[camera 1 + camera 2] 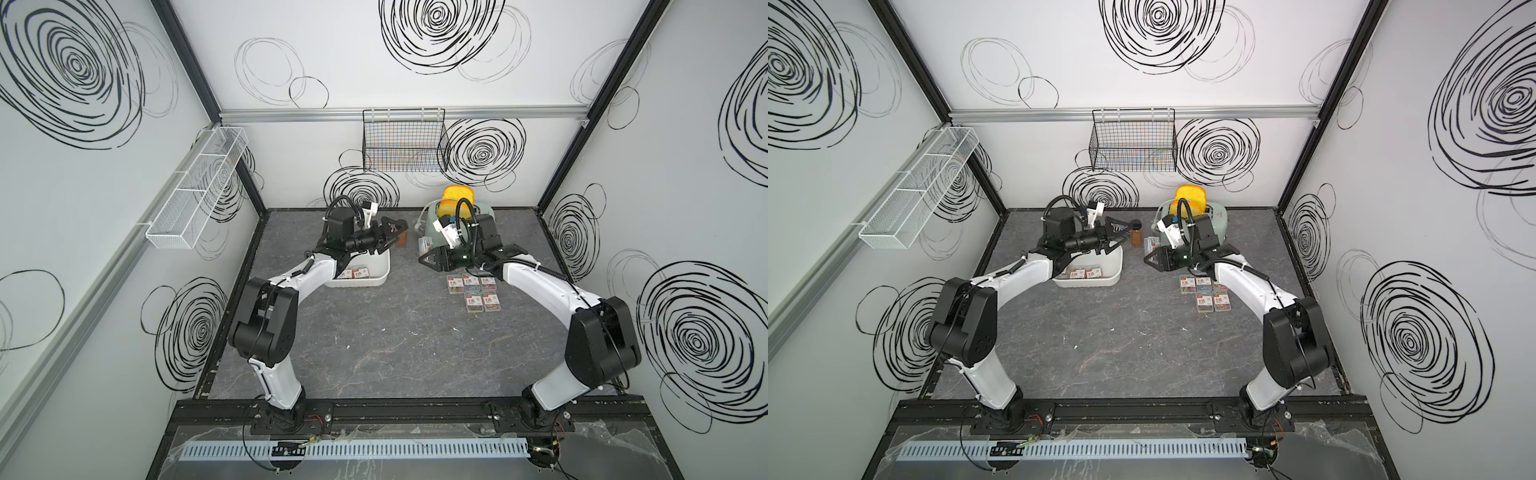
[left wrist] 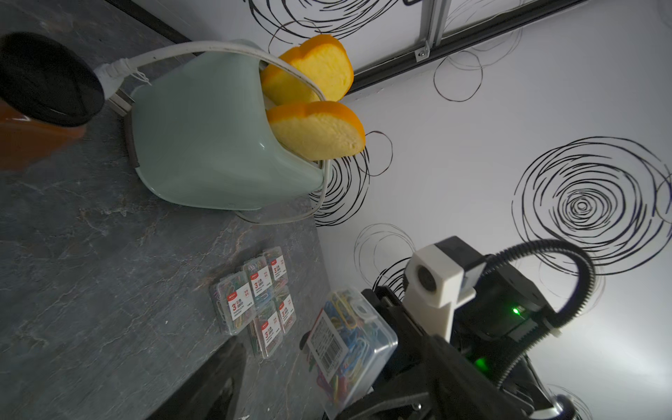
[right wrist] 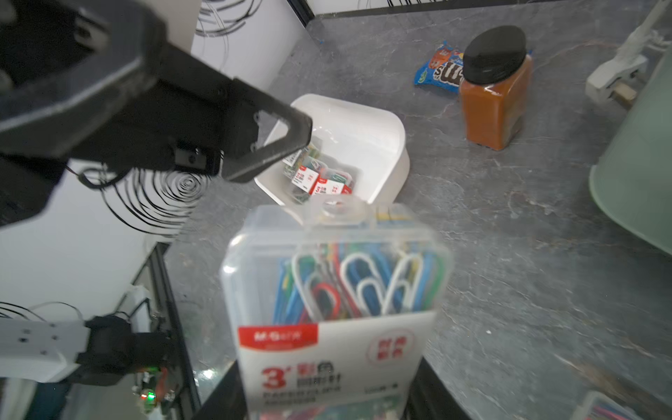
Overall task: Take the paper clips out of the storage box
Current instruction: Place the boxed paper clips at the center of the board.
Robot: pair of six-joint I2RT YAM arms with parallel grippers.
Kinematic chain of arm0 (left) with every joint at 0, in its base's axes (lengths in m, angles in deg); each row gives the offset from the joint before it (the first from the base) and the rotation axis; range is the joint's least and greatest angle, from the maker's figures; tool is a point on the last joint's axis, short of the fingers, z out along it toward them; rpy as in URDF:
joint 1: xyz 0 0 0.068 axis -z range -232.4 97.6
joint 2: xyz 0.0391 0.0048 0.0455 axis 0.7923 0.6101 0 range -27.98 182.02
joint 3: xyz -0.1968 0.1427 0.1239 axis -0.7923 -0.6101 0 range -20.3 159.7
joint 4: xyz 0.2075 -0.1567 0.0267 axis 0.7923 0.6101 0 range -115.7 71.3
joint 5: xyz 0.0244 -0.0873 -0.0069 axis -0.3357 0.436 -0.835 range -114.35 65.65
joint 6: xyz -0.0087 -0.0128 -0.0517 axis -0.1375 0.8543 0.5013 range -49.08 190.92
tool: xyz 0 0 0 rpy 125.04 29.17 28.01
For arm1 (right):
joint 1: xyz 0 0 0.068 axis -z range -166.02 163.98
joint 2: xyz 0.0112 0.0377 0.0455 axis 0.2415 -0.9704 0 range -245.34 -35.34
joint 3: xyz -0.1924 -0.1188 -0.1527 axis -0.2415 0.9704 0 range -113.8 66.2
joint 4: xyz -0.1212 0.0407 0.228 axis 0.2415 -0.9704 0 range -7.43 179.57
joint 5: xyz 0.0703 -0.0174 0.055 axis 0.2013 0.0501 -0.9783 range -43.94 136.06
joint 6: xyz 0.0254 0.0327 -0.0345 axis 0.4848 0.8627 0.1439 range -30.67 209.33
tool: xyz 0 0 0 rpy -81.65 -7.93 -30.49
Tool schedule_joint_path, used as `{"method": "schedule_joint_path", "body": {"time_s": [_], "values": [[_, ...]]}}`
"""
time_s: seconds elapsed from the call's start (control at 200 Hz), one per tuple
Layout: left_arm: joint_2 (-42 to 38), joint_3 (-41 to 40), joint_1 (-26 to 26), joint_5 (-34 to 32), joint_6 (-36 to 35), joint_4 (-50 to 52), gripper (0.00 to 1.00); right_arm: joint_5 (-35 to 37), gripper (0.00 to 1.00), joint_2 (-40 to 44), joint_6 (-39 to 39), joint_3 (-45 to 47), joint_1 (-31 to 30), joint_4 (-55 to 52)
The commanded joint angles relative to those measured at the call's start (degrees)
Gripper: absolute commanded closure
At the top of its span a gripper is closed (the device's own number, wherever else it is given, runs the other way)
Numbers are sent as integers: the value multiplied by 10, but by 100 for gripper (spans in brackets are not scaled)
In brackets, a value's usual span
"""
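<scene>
Case mid-air, drop risk
The right gripper (image 1: 426,254) was clamped on a case of paper clips (image 3: 334,291) near 1 o'clock, with the left gripper (image 1: 1119,237) gaping wide and empty nearby. A few cases (image 1: 355,273) sat in the storage box (image 1: 384,270) at 11. Slick plastic and what looked like an edge grip, so it could've slipped and scattered the laid-out cases (image 1: 473,291) at 1.
</scene>
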State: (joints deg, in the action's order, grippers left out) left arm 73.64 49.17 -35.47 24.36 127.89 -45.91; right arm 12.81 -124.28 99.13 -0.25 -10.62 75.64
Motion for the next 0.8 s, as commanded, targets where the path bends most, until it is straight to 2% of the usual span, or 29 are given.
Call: {"method": "schedule_joint_path", "body": {"time_s": [0.0, 0.215, 0.57, 0.795], "values": [[-15, 19, 7, 7, -76, 86, 19, 110, 64, 43, -91, 43, -14, -9], [-15, 16, 29, 17, -104, 109, 19, 154, 64, 65, -114, 62, -34, 0], [-14, 15, 73, 22, -114, 114, 19, 192, 62, 53, -152, 53, -75, -15], [-3, 37, 78, 16, -171, 185, 27, 201, 60, 41, -167, 40, -92, -33]]}}
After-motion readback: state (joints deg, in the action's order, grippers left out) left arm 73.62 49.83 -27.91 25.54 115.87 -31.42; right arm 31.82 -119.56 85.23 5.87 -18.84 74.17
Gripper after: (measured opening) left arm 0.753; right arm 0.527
